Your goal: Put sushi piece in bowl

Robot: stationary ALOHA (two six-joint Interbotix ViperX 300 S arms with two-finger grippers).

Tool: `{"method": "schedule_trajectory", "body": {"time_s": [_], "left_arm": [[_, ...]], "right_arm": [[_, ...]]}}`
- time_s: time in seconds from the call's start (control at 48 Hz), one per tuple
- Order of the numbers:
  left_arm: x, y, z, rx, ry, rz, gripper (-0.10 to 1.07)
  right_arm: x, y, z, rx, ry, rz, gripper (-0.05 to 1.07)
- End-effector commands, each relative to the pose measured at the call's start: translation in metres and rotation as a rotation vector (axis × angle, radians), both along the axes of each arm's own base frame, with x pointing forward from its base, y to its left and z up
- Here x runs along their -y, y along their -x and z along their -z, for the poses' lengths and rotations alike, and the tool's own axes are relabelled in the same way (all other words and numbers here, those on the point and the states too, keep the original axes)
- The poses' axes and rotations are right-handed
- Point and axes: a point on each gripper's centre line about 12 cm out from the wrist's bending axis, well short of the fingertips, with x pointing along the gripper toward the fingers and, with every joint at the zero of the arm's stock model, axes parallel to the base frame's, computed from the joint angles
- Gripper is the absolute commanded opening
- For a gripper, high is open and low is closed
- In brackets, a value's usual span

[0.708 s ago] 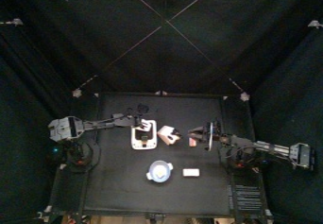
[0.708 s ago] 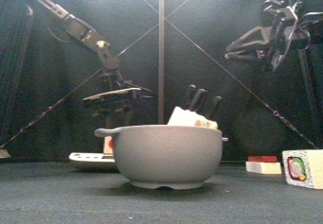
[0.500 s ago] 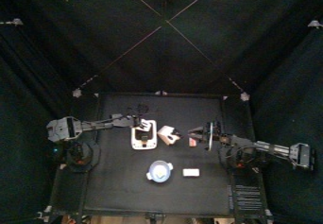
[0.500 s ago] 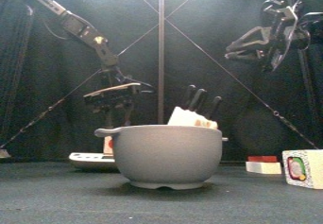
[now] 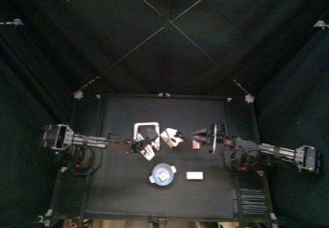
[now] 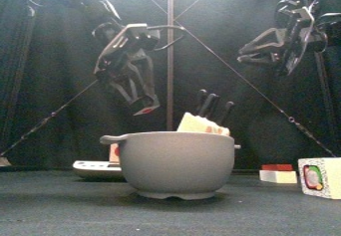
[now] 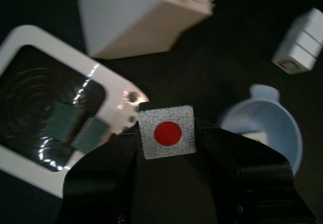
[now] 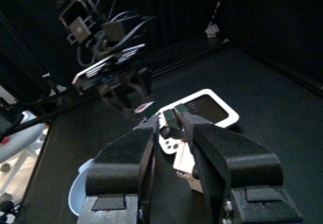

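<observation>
Showing the left gripper (image 6: pixel 140 101) raised well clear of the white tray (image 7: pixel 38 48), where a moment earlier hanging low over it, and now swinging toward the table's middle, above the level of the bowl's rim in the front view.

Pinching the sushi piece (image 7: pixel 165 131) (a white block with a red dot on its upper face) between both fingers. Holding it in the air, off every surface, with the tray to one side and the bowl (image 7: pixel 271 124) to the other in the left wrist view; not yet over the bowl.

Reading this, as a judgement, as the pick being done and the carry being under way. Still needing to bring the piece over the bowl's opening and let go.

Resting the right gripper (image 8: pixel 183 143) high on the right side, fingers spread around nothing.

Lying below: a black table (image 5: pixel 122 189), also bearing a white wedge-shaped box (image 7: pixel 139 15) and a small white box (image 7: pixel 300 41). Closing in all around: black curtains (image 5: pixel 77 39), with thin lines crossing overhead.
</observation>
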Motion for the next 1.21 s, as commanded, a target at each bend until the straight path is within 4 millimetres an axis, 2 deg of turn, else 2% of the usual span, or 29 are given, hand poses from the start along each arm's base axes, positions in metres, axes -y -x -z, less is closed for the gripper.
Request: {"method": "schedule_trajectory", "body": {"time_s": [0.0,0.312,0.438,0.583,0.833,1.0,1.188], "left_arm": [[0.016,-0.004,-0.009,0.086,0.02,0.067,0.61],[0.049,-0.016,0.017,0.173,0.042,0.228,0.61],[0.051,-0.02,0.031,0.156,0.036,0.245,0.61],[0.051,-0.019,0.037,0.139,0.032,0.247,0.64],[0.052,-0.01,0.049,0.109,0.038,0.25,0.82],[0.052,-0.008,0.051,0.1,0.053,0.237,0.9],[0.051,-0.007,0.048,0.1,0.052,0.23,0.91]], "right_arm": [[0.001,-0.001,-0.005,0.016,0.002,0.001,0.68],[0.001,-0.001,-0.005,0.016,0.004,0.0,0.68],[0.001,-0.001,-0.005,0.016,0.002,0.001,0.68],[0.001,-0.001,-0.005,0.014,0.003,0.0,0.68],[0.001,-0.001,-0.005,0.015,0.002,0.001,0.68],[0.001,-0.001,-0.005,0.015,0.002,0.001,0.68],[0.001,-0.001,-0.005,0.015,0.002,0.001,0.68]]}}
